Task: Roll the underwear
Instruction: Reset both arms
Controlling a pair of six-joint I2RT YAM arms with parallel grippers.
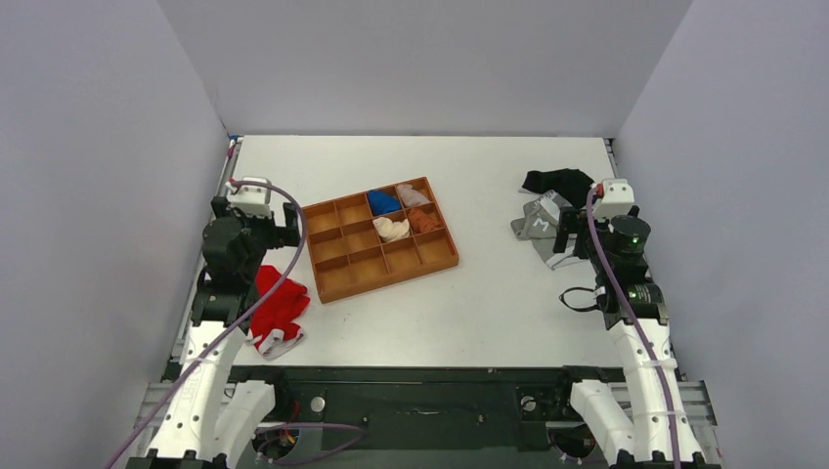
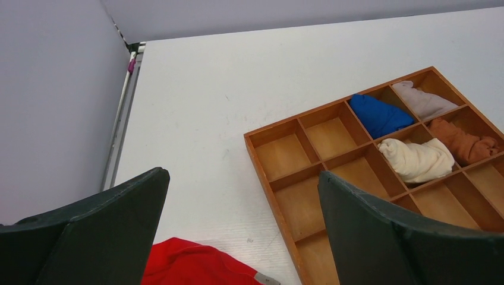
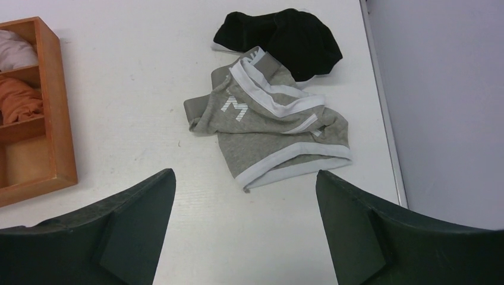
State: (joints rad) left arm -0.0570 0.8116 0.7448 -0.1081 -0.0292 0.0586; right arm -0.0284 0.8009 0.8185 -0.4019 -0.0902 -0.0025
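Hovering with my left hand and right hand both spread and empty, I judge the job not done: the grey underwear still lies loose on the table near my right hand.

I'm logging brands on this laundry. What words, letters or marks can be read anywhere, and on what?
"M": white, on the grey garment.
Print on its folded white waistband: cut off by the fold, unreadable.
Small tag on the red garment: too small to read.
Tray and the rolls in it: no text seen.
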